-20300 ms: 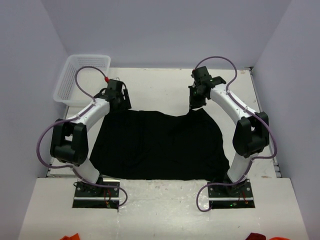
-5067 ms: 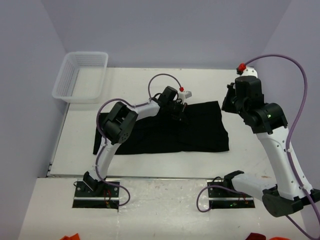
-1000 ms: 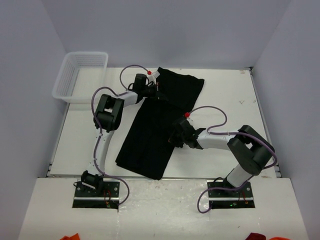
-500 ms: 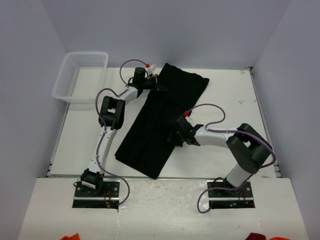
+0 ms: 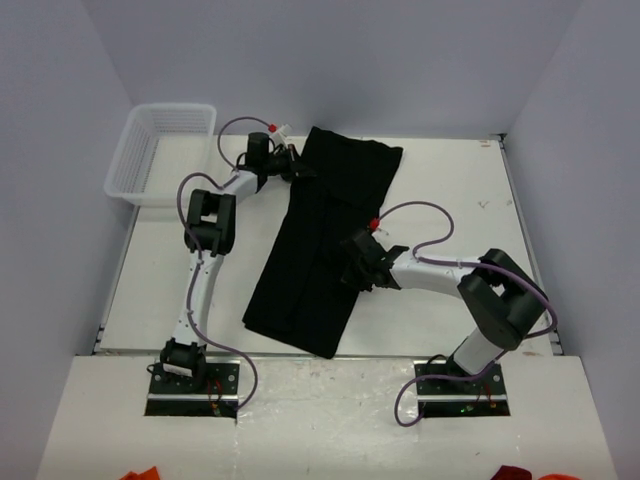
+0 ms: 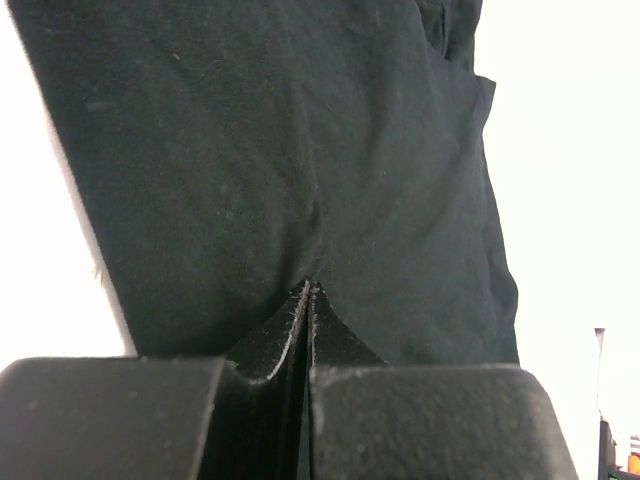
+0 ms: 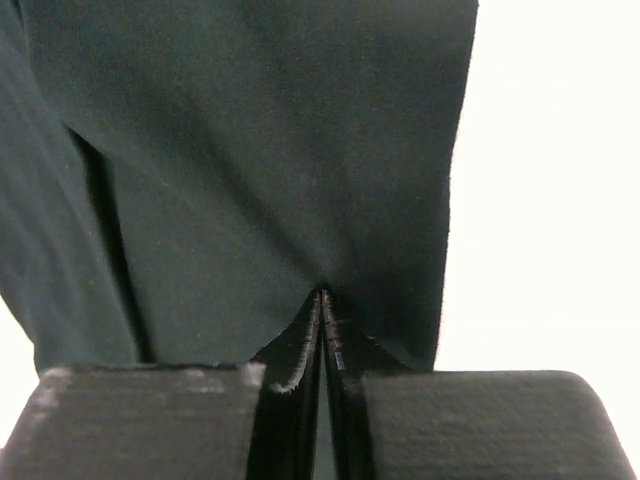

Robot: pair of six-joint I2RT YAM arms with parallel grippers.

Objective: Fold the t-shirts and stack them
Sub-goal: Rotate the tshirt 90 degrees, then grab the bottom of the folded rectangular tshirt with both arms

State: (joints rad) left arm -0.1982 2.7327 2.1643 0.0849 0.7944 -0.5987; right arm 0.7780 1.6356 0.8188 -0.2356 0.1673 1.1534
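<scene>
One black t-shirt (image 5: pixel 318 235), folded into a long strip, lies slantwise on the white table, from the far middle to the near edge. My left gripper (image 5: pixel 293 166) is at the strip's far left corner, shut, with the cloth (image 6: pixel 280 150) drawn up into its closed tips (image 6: pixel 308 287). My right gripper (image 5: pixel 352 268) is at the strip's right edge near its middle, also shut, and the cloth (image 7: pixel 260 150) gathers at its tips (image 7: pixel 322 295). No other t-shirt shows.
A white mesh basket (image 5: pixel 160 150) stands at the far left corner of the table (image 5: pixel 450 190). The left arm stretches far along the left side, its purple cable looping above. Grey walls close in the table on three sides.
The left gripper has drawn the shirt's far end leftward and slightly back. The strip now lies steeper, more lengthwise. The right gripper has moved in and down to the right edge.
</scene>
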